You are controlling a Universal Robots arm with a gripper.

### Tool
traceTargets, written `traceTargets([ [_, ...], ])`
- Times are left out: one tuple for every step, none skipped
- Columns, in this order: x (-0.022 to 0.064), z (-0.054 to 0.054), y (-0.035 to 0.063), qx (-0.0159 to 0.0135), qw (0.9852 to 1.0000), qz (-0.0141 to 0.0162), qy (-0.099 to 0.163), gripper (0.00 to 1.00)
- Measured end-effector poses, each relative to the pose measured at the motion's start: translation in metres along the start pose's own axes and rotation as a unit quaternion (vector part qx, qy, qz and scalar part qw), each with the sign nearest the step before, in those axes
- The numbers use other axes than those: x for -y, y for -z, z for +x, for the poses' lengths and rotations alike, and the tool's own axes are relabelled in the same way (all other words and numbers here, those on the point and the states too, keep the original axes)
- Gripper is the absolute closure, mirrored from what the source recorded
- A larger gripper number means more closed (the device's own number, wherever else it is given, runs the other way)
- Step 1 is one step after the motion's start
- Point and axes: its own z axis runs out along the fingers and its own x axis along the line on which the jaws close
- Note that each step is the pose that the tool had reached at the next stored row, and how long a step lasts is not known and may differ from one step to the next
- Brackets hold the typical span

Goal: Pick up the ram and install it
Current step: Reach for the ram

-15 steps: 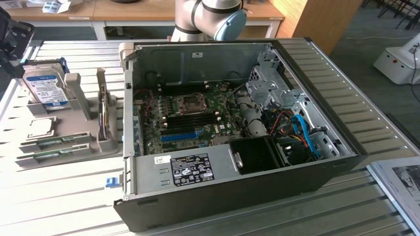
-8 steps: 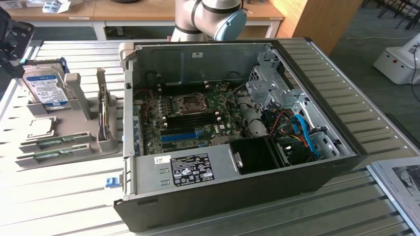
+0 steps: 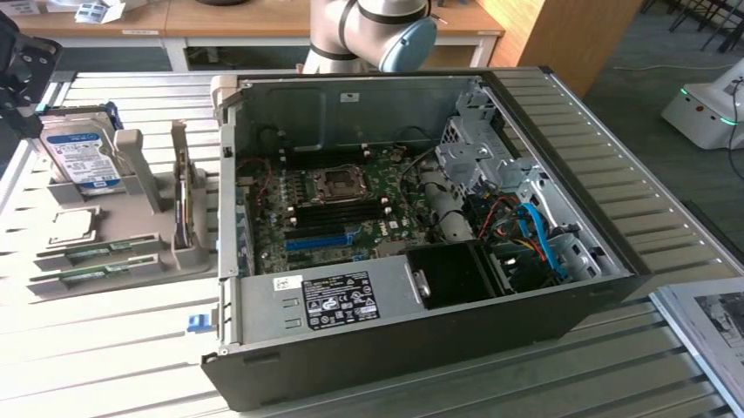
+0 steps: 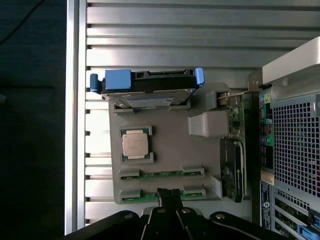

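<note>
Two green sticks lie side by side in the grey tray [image 4: 172,145]. The ram [image 4: 142,196] sits right under my end effector [image 4: 167,194], which hangs above it pinched shut and empty. Descending while closed could jab the board, and drifting could land me on the other stick [image 4: 161,174].

The gripper [image 4: 169,193], fingers drawn together, hides the middle of the ram [image 4: 146,196] lying in the grey tray [image 4: 167,116], and the gripper's dark body is cut off by the picture's edge. In the exterior view the robot arm [image 3: 372,30] runs out past the top edge. The print on the hard drive [image 3: 79,157] and on the computer case's [image 3: 465,340] white label [image 3: 337,298] is too small to read.
</note>
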Motion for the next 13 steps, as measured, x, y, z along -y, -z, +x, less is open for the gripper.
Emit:
traceTargets([
  [0.0, 0.0, 0.0, 0.0, 1.0, 0.0, 0.0, 0.9],
  [0.0, 0.0, 0.0, 0.0, 1.0, 0.0, 0.0, 0.9],
  [0.0, 0.0, 0.0, 0.0, 1.0, 0.0, 0.0, 0.9],
  [0.0001, -0.0001, 0.0, 0.0, 1.0, 0.0, 0.0, 0.9],
  [0.0005, -0.0001, 0.0, 0.0, 1.0, 0.0, 0.0, 0.9],
  [0.001, -0.0001, 0.0, 0.0, 1.0, 0.0, 0.0, 0.9],
  [0.0016, -0.0001, 0.0001, 0.0, 1.0, 0.0, 0.0, 0.9],
  [0.0025, -0.0001, 0.0001, 0.0, 1.0, 0.0, 0.0, 0.9],
  [0.0036, -0.0001, 0.0002, -0.0001, 1.0, 0.0, 0.0, 0.9],
  [0.0047, -0.0001, 0.0002, 0.0, 1.0, 0.0, 0.0, 0.9],
  [0.0059, -0.0002, 0.0002, 0.0, 1.0, 0.0, 0.0, 0.9],
  [0.007, -0.0002, 0.0003, 0.0, 1.0, 0.0, 0.0, 0.9],
  [0.008, -0.0002, 0.0004, 0.0, 1.0, 0.0, 0.0, 0.9],
])
